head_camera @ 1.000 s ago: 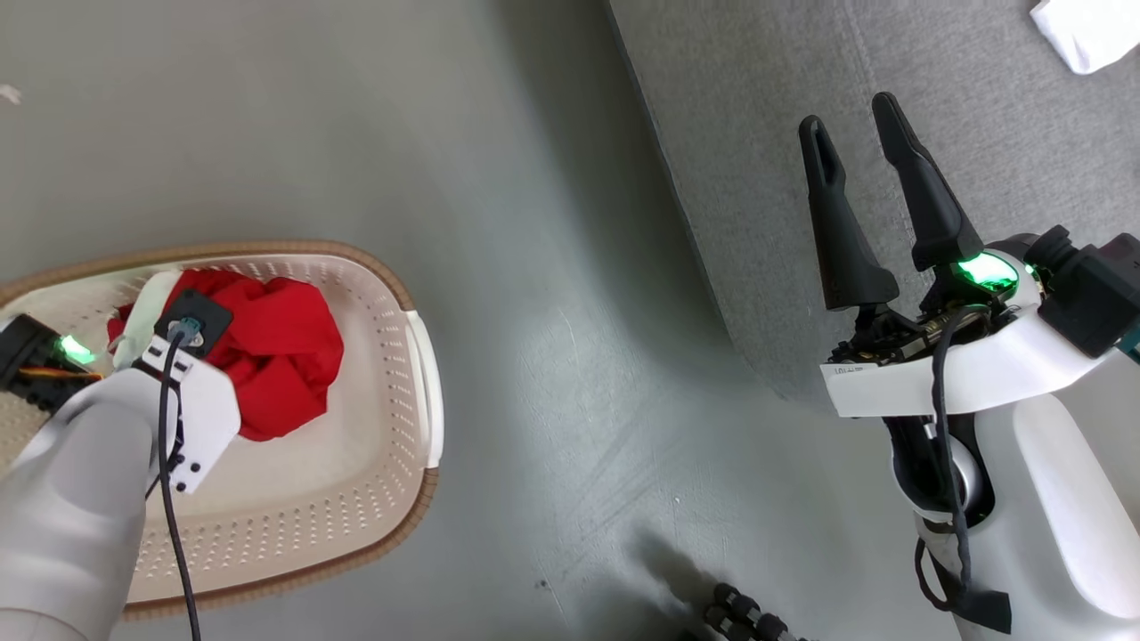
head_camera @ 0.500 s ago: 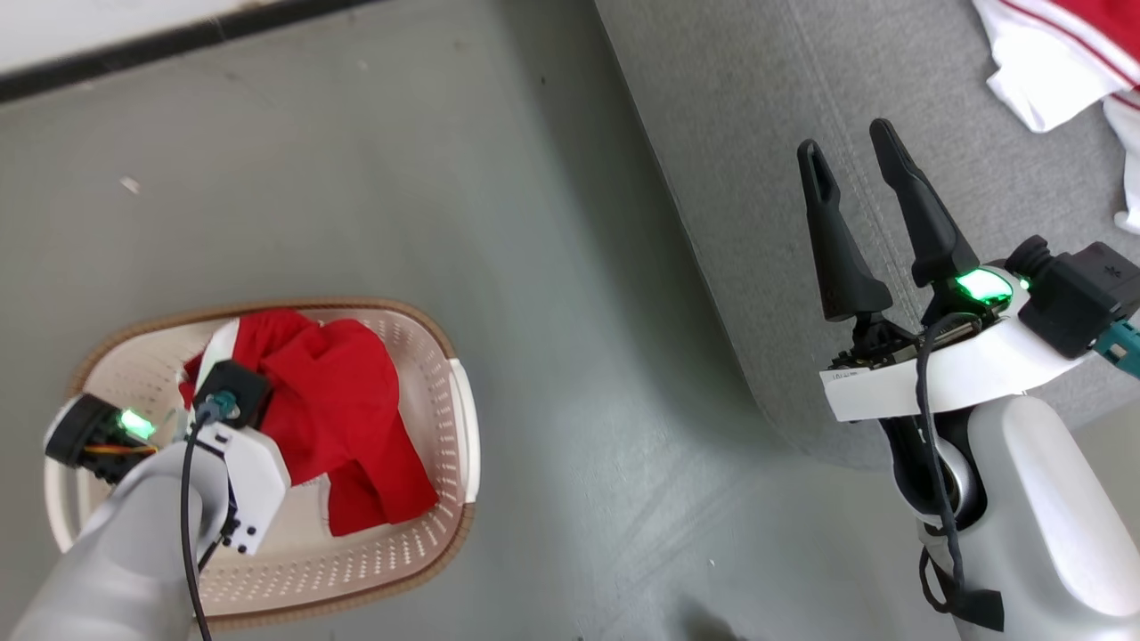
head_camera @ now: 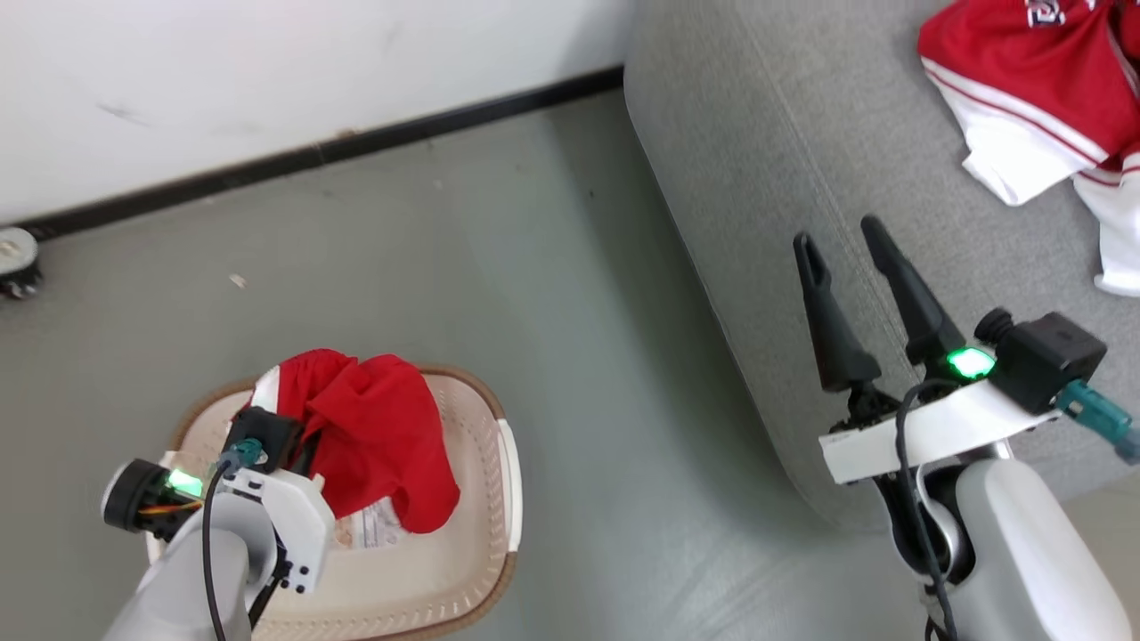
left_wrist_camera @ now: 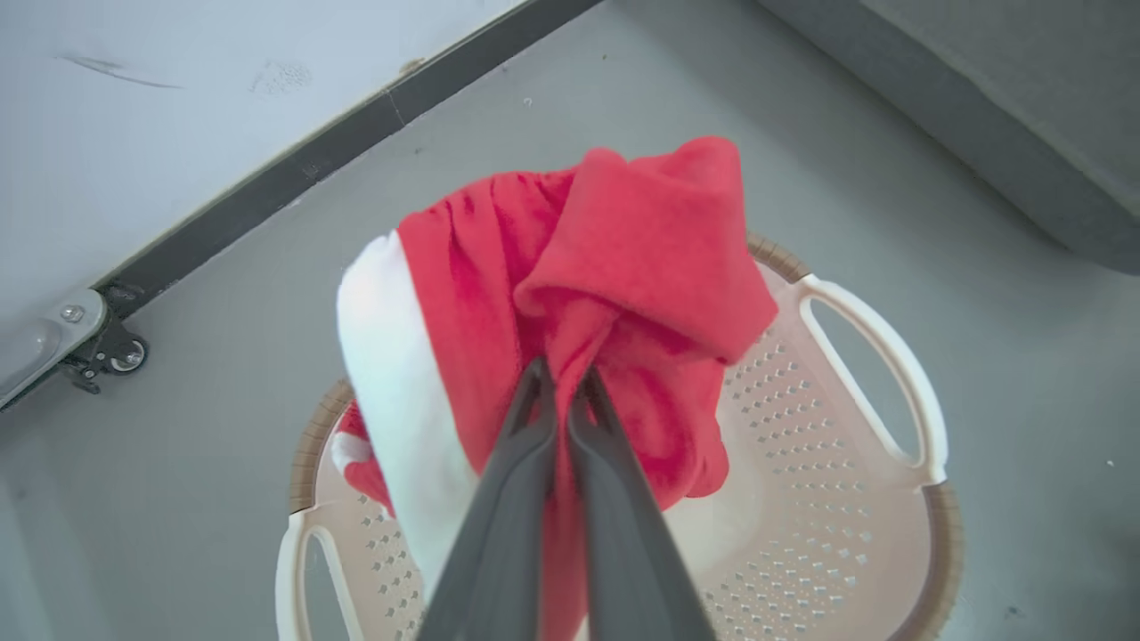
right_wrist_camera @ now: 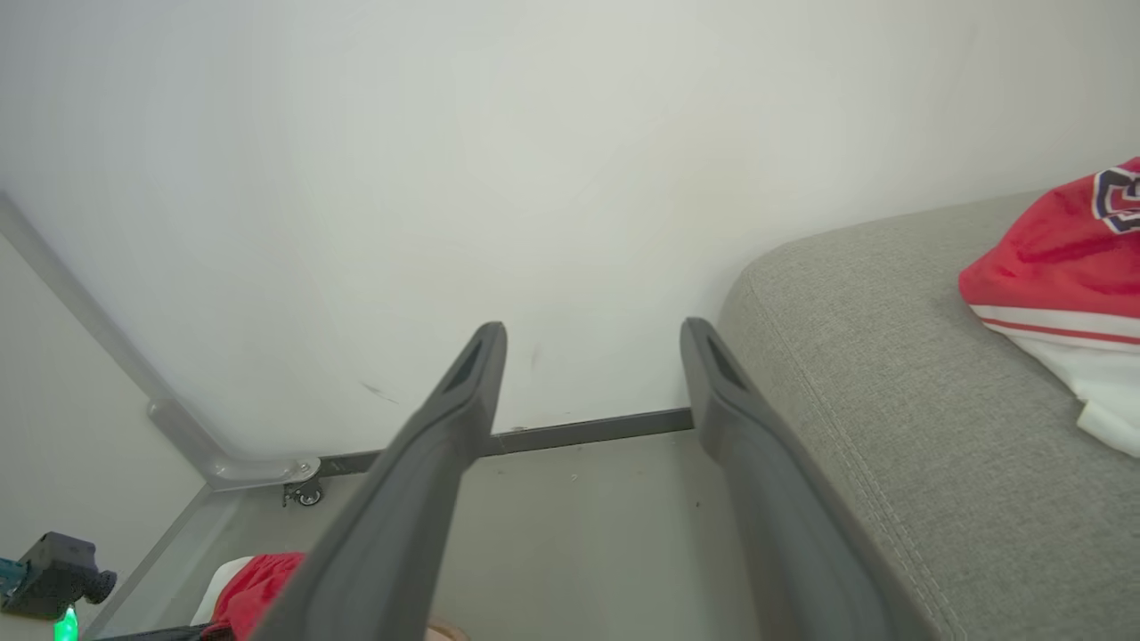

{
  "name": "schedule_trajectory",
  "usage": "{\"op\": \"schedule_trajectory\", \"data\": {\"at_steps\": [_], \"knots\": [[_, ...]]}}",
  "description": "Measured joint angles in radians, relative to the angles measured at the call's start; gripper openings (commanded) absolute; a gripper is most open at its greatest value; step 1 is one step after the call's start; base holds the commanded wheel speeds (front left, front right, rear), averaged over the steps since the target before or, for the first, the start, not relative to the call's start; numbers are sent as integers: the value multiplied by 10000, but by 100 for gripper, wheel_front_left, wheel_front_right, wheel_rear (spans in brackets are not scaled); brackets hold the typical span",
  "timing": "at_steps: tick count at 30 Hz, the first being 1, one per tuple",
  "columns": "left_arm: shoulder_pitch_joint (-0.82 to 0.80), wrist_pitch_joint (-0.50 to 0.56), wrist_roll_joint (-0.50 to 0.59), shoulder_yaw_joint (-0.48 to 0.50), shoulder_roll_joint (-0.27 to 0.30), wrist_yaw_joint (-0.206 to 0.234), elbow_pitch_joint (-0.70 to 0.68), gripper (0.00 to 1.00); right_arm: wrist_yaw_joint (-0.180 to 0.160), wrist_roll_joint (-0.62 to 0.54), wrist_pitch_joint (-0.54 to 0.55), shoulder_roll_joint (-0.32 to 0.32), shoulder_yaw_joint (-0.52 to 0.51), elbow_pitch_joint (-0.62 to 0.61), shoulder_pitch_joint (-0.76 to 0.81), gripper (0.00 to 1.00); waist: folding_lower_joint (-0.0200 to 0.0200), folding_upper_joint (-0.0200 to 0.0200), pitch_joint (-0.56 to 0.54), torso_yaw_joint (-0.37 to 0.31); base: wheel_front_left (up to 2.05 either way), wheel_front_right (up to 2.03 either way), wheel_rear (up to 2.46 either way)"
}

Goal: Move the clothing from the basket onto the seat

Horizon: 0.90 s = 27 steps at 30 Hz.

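Note:
Red clothing with a white panel (left_wrist_camera: 623,267) hangs bunched above the cream perforated basket (left_wrist_camera: 855,499), its lower folds still inside. My left gripper (left_wrist_camera: 559,378) is shut on a fold of it. In the head view the same garment (head_camera: 374,445) drapes over the basket (head_camera: 503,499) at lower left, hiding the left fingers. A red and white jersey (head_camera: 1024,71) lies on the grey seat (head_camera: 766,178) at top right. My right gripper (head_camera: 835,233) stands open and holds nothing, above the seat's near edge. The right wrist view shows its fingers (right_wrist_camera: 463,392) apart, the seat (right_wrist_camera: 891,401) and the jersey (right_wrist_camera: 1060,258).
A white wall with a black baseboard (head_camera: 356,147) runs along the back. A small caster wheel (head_camera: 16,263) sits at the far left by the wall. Grey floor (head_camera: 579,356) separates basket and seat. A label sticker (head_camera: 378,525) shows on the basket bottom.
The head camera has tilted up, bringing wall and jersey into view. My left gripper has lifted the red garment, which now hangs higher over the basket. The right gripper stays open.

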Motion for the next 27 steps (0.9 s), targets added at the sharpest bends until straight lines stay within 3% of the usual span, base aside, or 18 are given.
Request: {"op": "schedule_trajectory", "data": {"at_steps": [13, 27], "knots": [[1148, 0, -1120, 1239, -318, 125, -2803, 0, 0, -382, 0, -2, -111, 420, 1026, 100, -1, 0, -1564, 550, 0, 0, 0], [2778, 0, -1430, 1923, -579, 203, -5616, 0, 0, -690, 2, -4, -205, 639, 1926, 100, 0, 0, -2944, 1112, 0, 0, 0]]}}
